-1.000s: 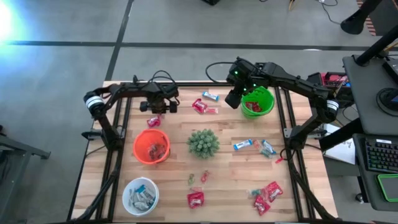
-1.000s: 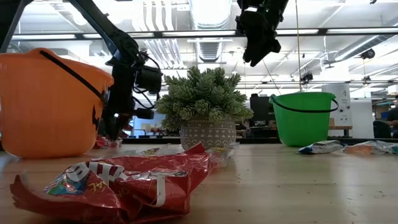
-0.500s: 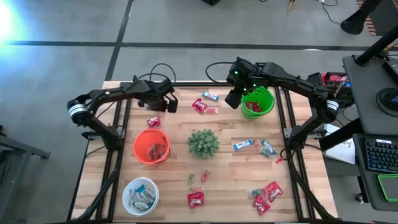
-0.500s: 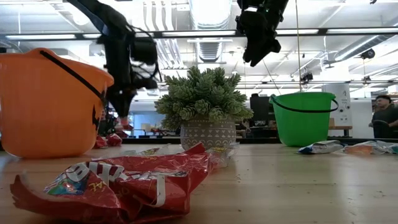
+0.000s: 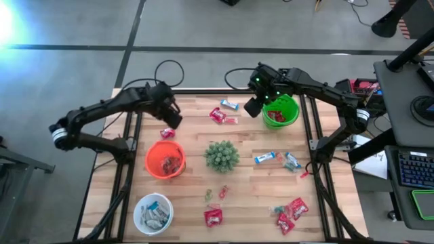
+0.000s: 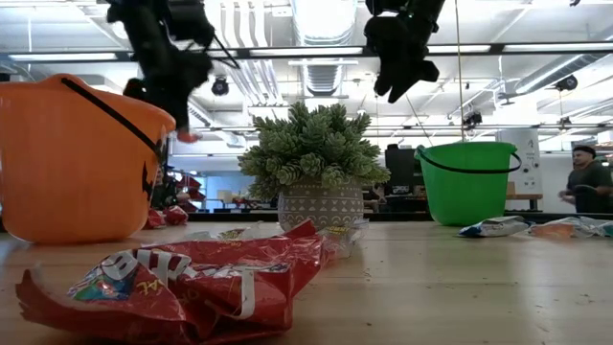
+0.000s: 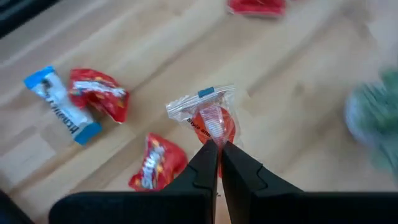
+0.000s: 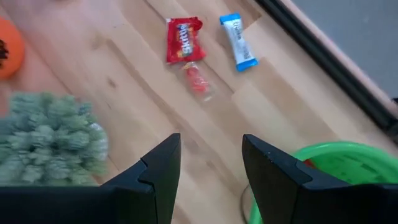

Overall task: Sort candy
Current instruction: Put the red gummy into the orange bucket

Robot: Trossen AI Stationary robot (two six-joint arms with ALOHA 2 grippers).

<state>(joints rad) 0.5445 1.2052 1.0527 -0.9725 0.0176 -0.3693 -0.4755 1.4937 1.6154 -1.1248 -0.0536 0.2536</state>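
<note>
My left gripper (image 7: 216,148) is shut on a small candy (image 7: 208,118) with a clear wrapper and a red centre. It hangs high over the far left of the table (image 5: 169,116), beyond the orange bowl (image 5: 165,160). A red packet (image 5: 167,133) lies on the table below it. Above the table, beside the green bowl (image 5: 281,110), my right gripper (image 8: 211,168) stands open with nothing between its fingers. A blue-and-white bar (image 8: 237,40) and a red packet (image 8: 184,38) lie on the wood ahead of it. My left gripper pinches the candy's clear wrapper at its near end (image 7: 211,139) between its two fingertips. The fingers slant down from above. The candy sticks out past the fingertips, lifted clear of the table (image 6: 190,137).
A spiky green plant (image 5: 221,155) stands mid-table and a white bowl (image 5: 153,212) with sweets sits near left. More candy lies at the near edge (image 5: 213,217), near right (image 5: 290,213) and right of the plant (image 5: 264,158). A person (image 6: 584,187) stands in the room beyond.
My left gripper has risen from the table beside the orange bowl, staying shut, and has rolled about its own axis; the clear-wrapped candy has come up with it, clear of the wood. The arm behind it has drawn back toward the table's left edge.
</note>
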